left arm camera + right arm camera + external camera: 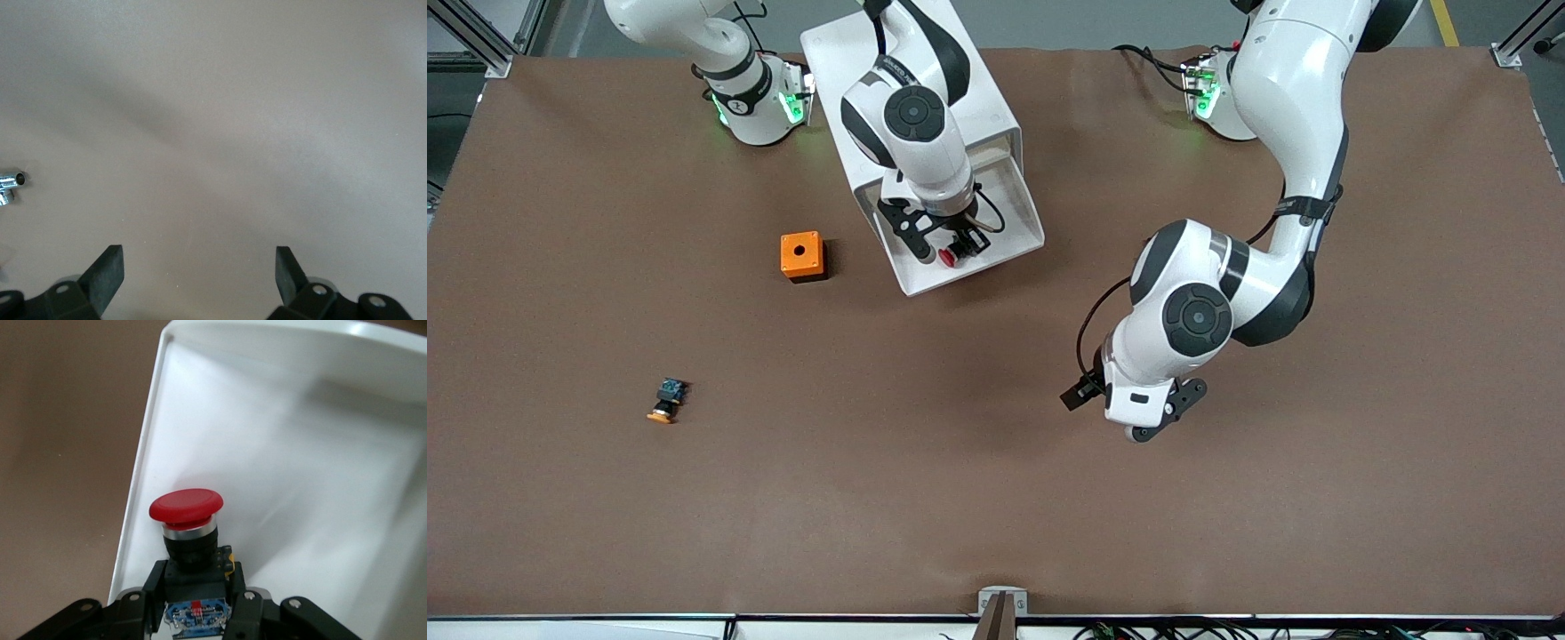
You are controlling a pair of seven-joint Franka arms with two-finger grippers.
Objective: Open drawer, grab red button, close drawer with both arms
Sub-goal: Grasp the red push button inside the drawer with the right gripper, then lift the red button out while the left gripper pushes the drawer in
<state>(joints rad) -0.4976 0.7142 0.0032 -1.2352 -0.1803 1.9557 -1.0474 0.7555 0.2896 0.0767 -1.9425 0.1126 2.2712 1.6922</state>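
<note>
The white cabinet [978,98] stands near the robots' bases with one drawer [1014,209] pulled out toward the front camera. My right gripper [951,249] is over that drawer's tray and shut on the button [950,256]. In the right wrist view the fingers [157,577] clamp the button's black body, with the red cap [186,505] pointing out over the white tray [300,487] and the blue rear block between the fingers. My left gripper [1129,409] hangs open and empty over bare table toward the left arm's end; in its wrist view [199,263] the jaws stand wide apart.
An orange cube with a round hole [801,256] sits beside the drawer toward the right arm's end. The orange-capped twin button [665,401] lies nearer the front camera. A small metal part [10,183] shows at the edge of the left wrist view.
</note>
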